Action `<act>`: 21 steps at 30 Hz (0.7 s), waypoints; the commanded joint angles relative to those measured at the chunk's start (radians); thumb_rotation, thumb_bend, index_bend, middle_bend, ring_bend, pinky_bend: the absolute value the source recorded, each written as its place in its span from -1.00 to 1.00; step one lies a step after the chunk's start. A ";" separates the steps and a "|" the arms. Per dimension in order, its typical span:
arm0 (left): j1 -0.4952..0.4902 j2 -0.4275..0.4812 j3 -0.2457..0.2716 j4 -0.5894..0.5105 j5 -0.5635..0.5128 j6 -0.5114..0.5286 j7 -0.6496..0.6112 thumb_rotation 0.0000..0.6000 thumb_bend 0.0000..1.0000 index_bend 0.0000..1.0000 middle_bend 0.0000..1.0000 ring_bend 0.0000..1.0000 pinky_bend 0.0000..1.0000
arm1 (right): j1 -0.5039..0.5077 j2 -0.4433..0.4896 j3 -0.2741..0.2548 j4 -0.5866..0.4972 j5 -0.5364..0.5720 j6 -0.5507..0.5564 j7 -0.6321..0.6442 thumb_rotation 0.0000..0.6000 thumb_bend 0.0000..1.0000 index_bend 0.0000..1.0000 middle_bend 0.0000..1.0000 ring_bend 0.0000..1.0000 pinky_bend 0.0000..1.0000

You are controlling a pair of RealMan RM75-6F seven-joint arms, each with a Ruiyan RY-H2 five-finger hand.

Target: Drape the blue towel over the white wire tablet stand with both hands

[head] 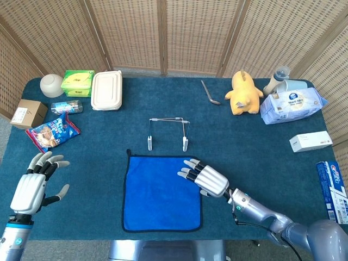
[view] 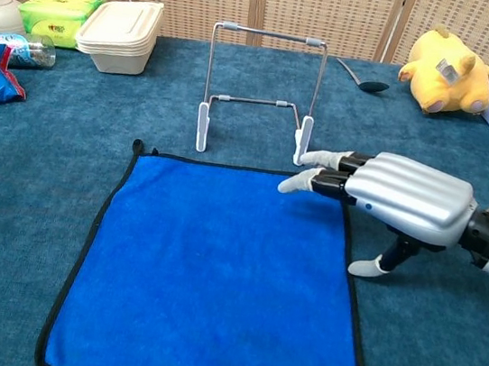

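Chest view, right hand [view: 397,197] empty, fingers spread, over blue towel [view: 213,274] far right corner

**Count of things on the table**

One blue towel [head: 162,193]. One wire stand [head: 168,132]. Two robot hands: left hand [head: 33,185], right hand [head: 205,178]. One white bowl [head: 52,85]. One green pack [head: 77,82]. One lidded food box [head: 106,89]. One small bottle [head: 67,106]. One cardboard box [head: 28,113]. One snack bag [head: 52,131]. One spoon [head: 210,93]. One yellow plush toy [head: 243,93]. One wipes pack [head: 292,105]. One baby bottle [head: 276,79]. One small white box [head: 310,141]. One tube box [head: 332,190].
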State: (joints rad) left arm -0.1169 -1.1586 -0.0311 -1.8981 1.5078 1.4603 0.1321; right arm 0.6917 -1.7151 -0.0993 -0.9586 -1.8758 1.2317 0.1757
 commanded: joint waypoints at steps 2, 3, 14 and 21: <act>0.000 -0.001 0.000 0.003 0.000 0.000 -0.002 1.00 -0.18 -0.42 -0.55 -0.75 -0.99 | 0.015 -0.005 0.007 -0.017 0.005 -0.005 0.002 1.00 -0.71 -0.72 -0.60 -0.90 -0.69; 0.000 -0.002 0.000 0.004 0.001 0.000 -0.003 1.00 -0.18 -0.42 -0.55 -0.75 -0.99 | 0.018 -0.006 0.009 -0.022 0.007 -0.006 0.002 1.00 -0.71 -0.72 -0.60 -0.90 -0.69; 0.008 0.001 0.007 0.019 -0.002 0.005 -0.022 1.00 -0.18 -0.43 -0.55 -0.76 -0.99 | 0.046 -0.040 0.013 -0.029 0.021 -0.034 -0.021 1.00 -0.71 -0.73 -0.60 -0.92 -0.71; 0.012 0.003 0.008 0.025 0.003 0.012 -0.032 1.00 -0.18 -0.43 -0.55 -0.76 -0.99 | 0.057 -0.058 0.013 -0.017 0.024 -0.035 -0.025 1.00 -0.72 -0.73 -0.60 -0.92 -0.71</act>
State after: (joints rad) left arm -0.1048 -1.1560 -0.0232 -1.8734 1.5108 1.4715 0.1002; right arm 0.7484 -1.7728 -0.0867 -0.9766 -1.8521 1.1966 0.1514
